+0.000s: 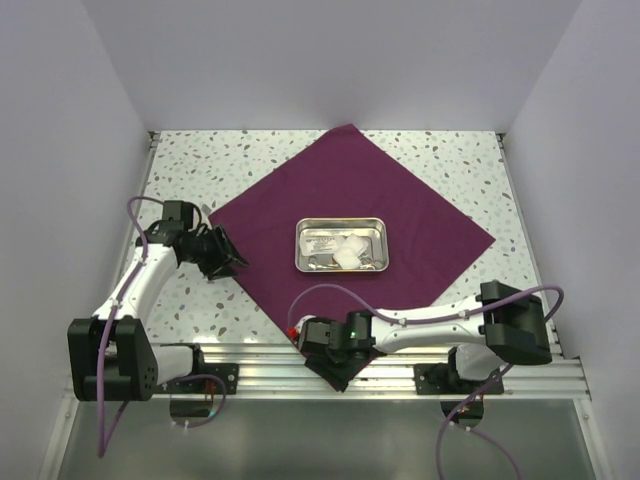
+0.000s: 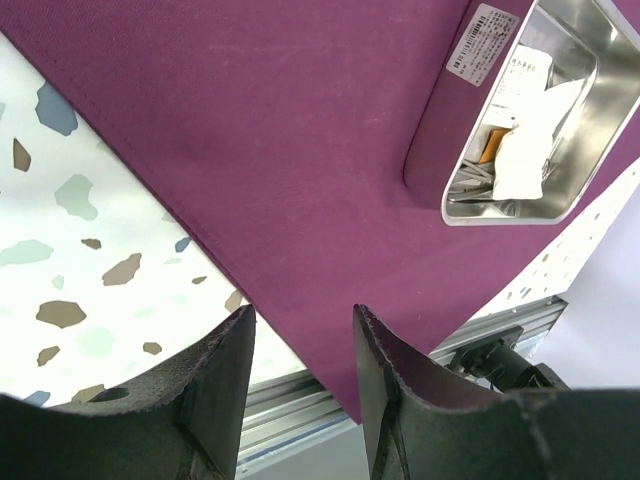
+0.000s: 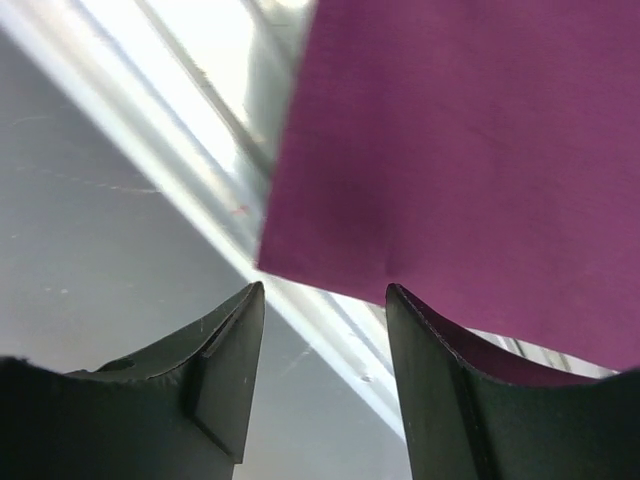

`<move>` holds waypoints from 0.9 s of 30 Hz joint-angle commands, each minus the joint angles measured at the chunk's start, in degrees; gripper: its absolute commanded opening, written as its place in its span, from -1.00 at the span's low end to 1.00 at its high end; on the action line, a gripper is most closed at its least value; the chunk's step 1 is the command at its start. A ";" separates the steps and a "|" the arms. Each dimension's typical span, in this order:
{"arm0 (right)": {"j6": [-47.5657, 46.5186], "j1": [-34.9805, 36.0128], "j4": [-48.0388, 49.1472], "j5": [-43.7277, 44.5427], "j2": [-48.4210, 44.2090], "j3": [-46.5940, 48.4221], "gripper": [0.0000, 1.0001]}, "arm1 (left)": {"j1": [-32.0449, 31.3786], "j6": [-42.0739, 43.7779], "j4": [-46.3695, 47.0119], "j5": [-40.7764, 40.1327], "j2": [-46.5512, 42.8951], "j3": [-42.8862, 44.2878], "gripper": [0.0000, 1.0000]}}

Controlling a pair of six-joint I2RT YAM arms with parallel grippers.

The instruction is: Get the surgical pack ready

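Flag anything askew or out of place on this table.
The surgical pack cloth lies turned like a diamond, not square to the table, and its near corner reaches over the front rail, just ahead of the right gripper, jaws open. The steel tray sits straight at its centre; nothing looks spilled.

Left hand (image 2: 302,318) open; right hand (image 3: 325,292) open, arm crossing leftward.

Matt cloth surgical pack (image 1: 340,180), shiny metal tray (image 1: 341,222), smooth speckled table (image 1: 200,160)

One overhead, two close wrist views share cloth (image 1: 350,190).
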 commanded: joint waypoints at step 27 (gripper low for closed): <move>7.32 4.36 -4.10 13.49 1.08 2.26 -0.94 | -0.14 0.77 -1.43 -1.10 0.30 1.99 -0.04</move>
